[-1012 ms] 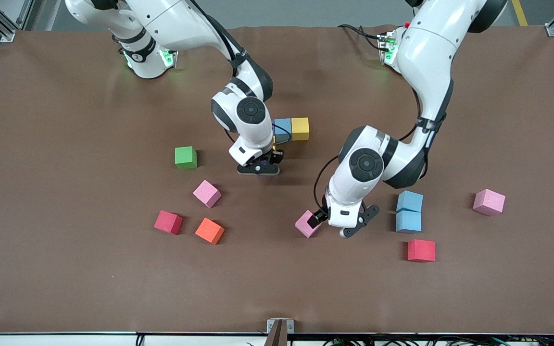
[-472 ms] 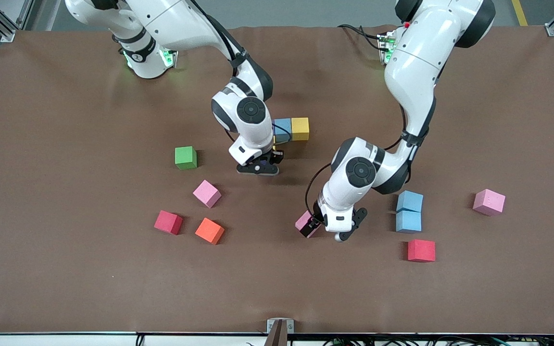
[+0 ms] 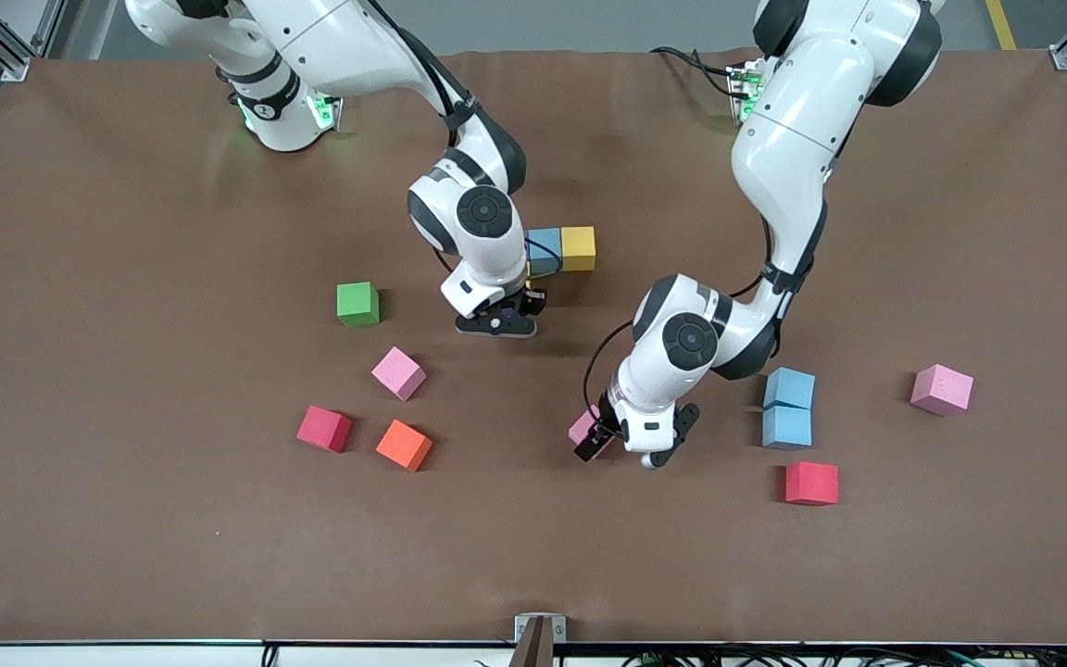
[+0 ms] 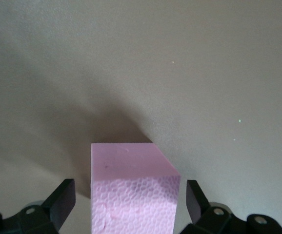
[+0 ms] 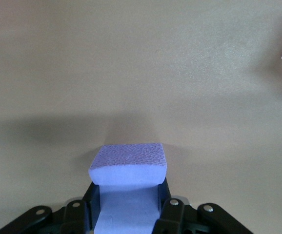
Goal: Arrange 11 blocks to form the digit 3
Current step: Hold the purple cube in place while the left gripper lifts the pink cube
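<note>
The left hand (image 3: pixel 609 439) is down at the table (image 3: pixel 126 519) with a pink block (image 4: pixel 133 192) between its fingers (image 4: pixel 60 200); the fingers are spread, with a gap showing on each side of the block, so they are around it and not pinching. Toward the left arm's end of the table from this hand sit two light blue blocks (image 3: pixel 788 406), touching, with a red block (image 3: pixel 811 483) just nearer the front camera than they are, and a second pink block (image 3: pixel 942 389) well apart toward the same end. The right hand (image 3: pixel 497 324) is pressed onto a purple block (image 5: pixel 127 168), gripping it on both sides, low over the table. Just beside this hand, farther from the front camera, a light blue block (image 3: pixel 545 247) and a yellow block (image 3: pixel 578 247) touch in a short row, partly hidden by the right arm. Toward the right arm's end from this hand stands a green block (image 3: pixel 357 303); nearer the front camera lie a third pink block (image 3: pixel 398 372), another red block (image 3: pixel 324 428) and an orange block (image 3: pixel 404 445).
</note>
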`<act>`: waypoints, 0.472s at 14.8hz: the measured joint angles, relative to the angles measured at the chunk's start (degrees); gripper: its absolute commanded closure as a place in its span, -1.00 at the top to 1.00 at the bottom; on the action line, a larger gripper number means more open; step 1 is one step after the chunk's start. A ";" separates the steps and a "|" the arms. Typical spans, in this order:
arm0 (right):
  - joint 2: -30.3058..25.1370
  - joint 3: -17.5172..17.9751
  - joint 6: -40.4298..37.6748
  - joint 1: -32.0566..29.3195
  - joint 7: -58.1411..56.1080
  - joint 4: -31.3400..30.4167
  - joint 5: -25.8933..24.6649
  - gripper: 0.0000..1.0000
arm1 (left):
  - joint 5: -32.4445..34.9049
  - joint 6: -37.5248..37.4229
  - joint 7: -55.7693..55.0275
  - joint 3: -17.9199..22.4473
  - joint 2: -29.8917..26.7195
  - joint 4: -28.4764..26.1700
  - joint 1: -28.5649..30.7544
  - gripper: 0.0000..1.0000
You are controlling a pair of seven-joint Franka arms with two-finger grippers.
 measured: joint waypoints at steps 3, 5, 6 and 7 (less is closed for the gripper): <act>-0.06 0.00 0.00 0.10 0.32 -0.09 -0.02 -0.60 | -0.02 0.73 -0.14 -0.05 0.87 0.25 -0.11 -0.10; -0.08 0.00 0.00 0.14 0.37 -0.13 -0.02 -0.60 | -0.03 0.75 -0.15 -0.10 0.86 0.56 -0.21 -0.55; -0.09 0.00 0.00 0.15 0.39 -0.14 -0.02 -0.60 | -0.03 0.75 -0.15 -0.14 0.83 0.80 -0.28 -0.67; -0.10 0.00 0.00 0.17 0.40 -0.16 -0.02 -0.58 | -0.03 0.74 -0.18 -0.16 0.72 1.10 -0.32 -0.72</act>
